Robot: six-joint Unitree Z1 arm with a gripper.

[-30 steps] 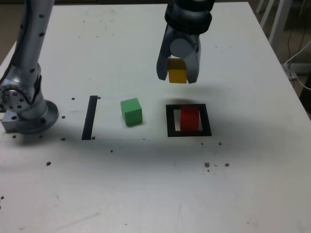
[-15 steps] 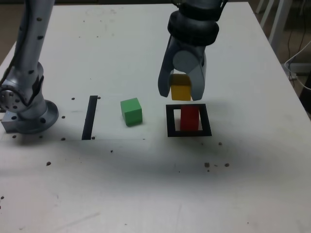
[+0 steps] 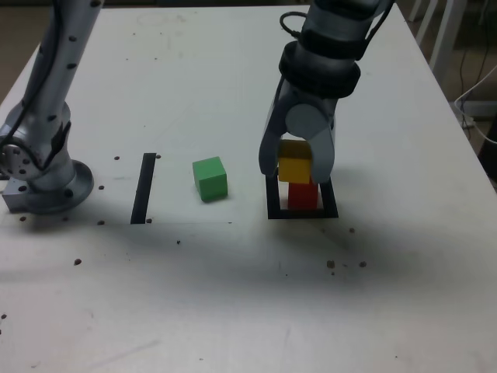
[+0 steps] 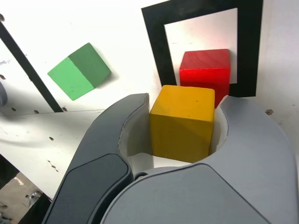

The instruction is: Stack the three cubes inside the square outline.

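Moved: yellow cube point(image 4: 182, 121) and gripper point(image 3: 295, 169) have come down and a bit to the exterior view's right since the earlier pictures; the yellow cube now hides the back part of the red cube point(image 3: 303, 198) in that view.
Gripper: its two fingers are closed on the yellow cube, one on each side, and they hold it tight; it points down at the table point(image 3: 194, 311).
Yellow cube: up in the gripper, with its front showing between the fingers; I can't tell if it touches the red cube or if there is a little space.
Red cube: sits on the table inside the square outline point(image 3: 303, 214); a bit of white shows beside it, on the exterior view's left.
Square outline: thick black tape, white in the middle; one finger and the yellow cube cover some of its back edge in the exterior view.
Green cube point(image 3: 210, 179): on the table by itself, outside the square outline, between it and the black strip point(image 3: 144, 188); it is turned a little, and nothing is on top of it.
Black strip: lies flat on the table, to the exterior view's left of the green cube.
Arm point(image 3: 324, 66): reaches in from the top of the exterior view, leaning a bit; its base point(image 3: 50, 190) is at that view's left.
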